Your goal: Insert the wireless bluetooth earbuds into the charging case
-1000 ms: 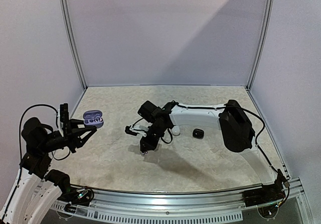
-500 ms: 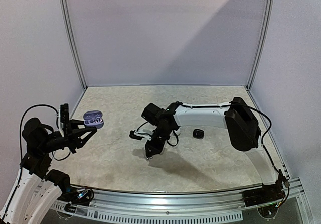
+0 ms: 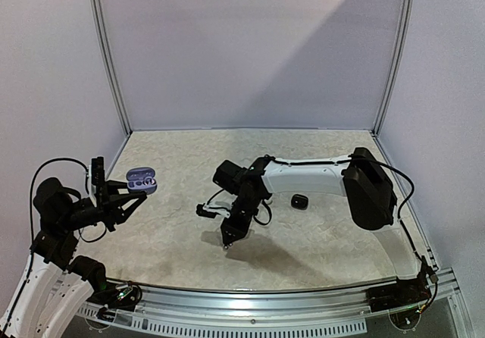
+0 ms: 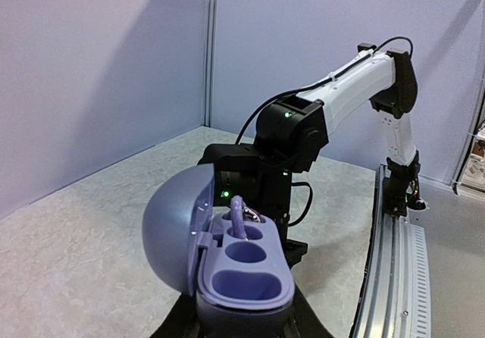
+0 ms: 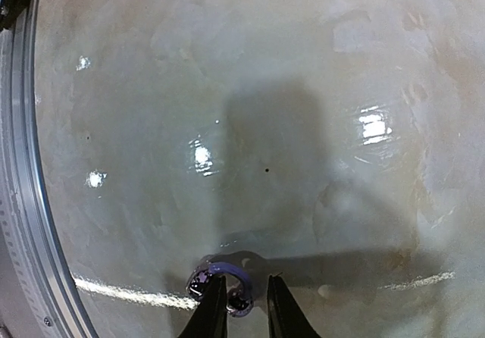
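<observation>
closer to our bases now, our right pincer (image 5: 246, 279) hangs with jaws narrowly apart, lilac earbud (image 5: 203, 283) at one fingertip.

No writing, label, brand, number or sign can be read in any view. The purple charging case (image 4: 170, 236) shows only plain surfaces. If the white housing of the right arm (image 4: 345, 88) carries any marking, it is too small to make out.
</observation>
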Controlling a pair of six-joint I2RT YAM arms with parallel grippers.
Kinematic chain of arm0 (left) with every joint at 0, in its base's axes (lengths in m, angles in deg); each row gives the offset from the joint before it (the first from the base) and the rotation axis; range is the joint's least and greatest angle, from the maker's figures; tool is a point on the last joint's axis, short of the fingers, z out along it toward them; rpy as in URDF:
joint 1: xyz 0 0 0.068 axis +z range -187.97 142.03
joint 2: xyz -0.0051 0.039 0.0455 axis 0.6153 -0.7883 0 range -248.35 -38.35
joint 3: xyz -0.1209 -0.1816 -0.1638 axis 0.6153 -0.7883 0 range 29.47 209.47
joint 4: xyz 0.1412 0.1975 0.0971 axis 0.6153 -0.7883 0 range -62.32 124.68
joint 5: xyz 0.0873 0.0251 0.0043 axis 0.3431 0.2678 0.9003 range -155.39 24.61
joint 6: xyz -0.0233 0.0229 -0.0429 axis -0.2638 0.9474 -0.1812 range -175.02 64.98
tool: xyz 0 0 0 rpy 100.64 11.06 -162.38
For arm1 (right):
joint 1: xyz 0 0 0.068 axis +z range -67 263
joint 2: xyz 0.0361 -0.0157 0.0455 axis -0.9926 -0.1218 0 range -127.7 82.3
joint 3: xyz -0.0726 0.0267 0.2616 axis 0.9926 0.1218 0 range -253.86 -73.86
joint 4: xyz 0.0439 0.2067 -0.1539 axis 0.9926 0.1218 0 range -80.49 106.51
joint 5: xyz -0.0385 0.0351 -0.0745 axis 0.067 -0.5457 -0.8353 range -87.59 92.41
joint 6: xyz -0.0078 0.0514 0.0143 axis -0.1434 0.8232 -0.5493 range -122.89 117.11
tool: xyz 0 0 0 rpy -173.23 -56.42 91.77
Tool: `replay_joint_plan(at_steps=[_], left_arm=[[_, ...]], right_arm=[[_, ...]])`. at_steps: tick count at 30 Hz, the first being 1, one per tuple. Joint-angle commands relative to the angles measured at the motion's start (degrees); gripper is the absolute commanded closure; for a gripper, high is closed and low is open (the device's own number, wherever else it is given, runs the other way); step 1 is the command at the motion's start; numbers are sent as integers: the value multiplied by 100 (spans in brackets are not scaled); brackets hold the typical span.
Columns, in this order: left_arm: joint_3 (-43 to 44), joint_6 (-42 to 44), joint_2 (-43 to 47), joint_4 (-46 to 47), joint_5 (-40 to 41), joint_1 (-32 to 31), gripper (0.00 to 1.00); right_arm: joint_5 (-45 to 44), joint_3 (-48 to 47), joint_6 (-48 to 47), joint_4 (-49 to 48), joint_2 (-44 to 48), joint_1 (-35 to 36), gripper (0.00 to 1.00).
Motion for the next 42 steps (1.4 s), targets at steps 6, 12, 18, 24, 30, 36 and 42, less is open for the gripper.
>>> replay_joint_plan(at_steps=[6,12,18,24,30,36,42], left_arm=[[-62,-6,29,126,-75,64,100],[-71,-2,30,126,-78,63,100],[-75,-11,17,137,-75,54,100],[-71,-12,4,132,-75,54,100],[-57,25,4,95,-42,61,100],[-53,52,-14,84,-25,91,100],[-71,59,-23,80,-23,86,100]], right_arm=[[-75,209,66,161,339,51,78],[-90,392,71,160,390,95,76],[-180,440,15,291,458,108,73],[-301,148,-368,417,582,-9,73],[-189,-288,-1152,67,355,-52,75],[28,53,-1962,-882,310,17,76],[-73,186,-2464,-932,244,56,76]])
